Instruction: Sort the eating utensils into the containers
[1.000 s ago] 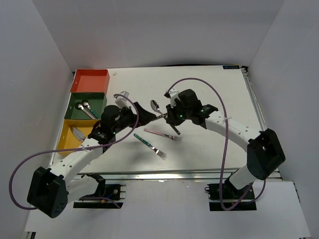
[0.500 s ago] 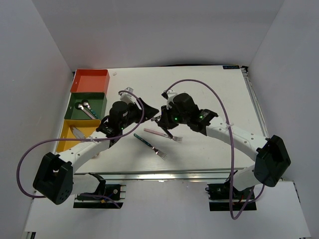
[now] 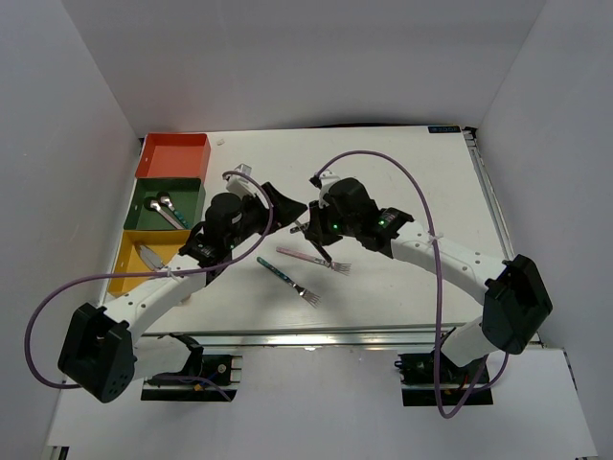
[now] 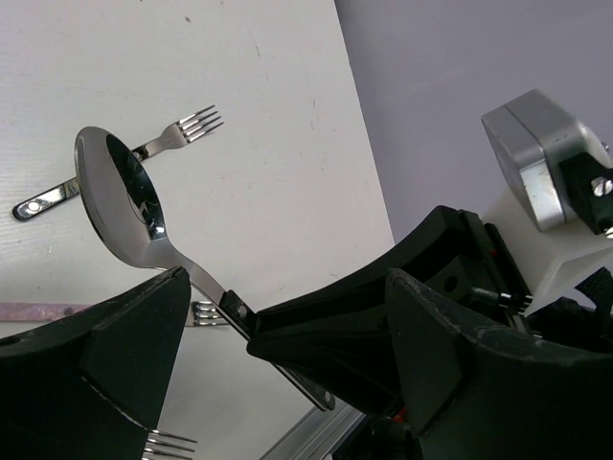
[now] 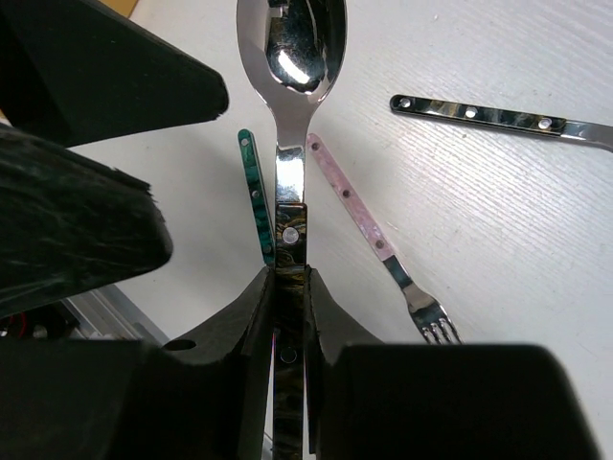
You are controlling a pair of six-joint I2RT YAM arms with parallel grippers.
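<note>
Held silver metal spoon with dark patterned handle (image 5: 287,57) in closed right fingers (image 5: 239,331), long axis bowl-first toward left fingers (image 4: 105,355), spread wide, just beside bowl (no contact seen).

White table (image 3: 412,172), pale grey walls (image 3: 287,57)

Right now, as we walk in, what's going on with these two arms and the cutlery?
The right gripper is shut on a spoon, holding it by its dark handle above the table. The left gripper stands open close to that spoon, not gripping it; it looks like a handover. A pink-handled fork and a teal-handled fork lie on the table. The green bin holds two spoons, the yellow bin one utensil, the orange-red bin nothing.
</note>
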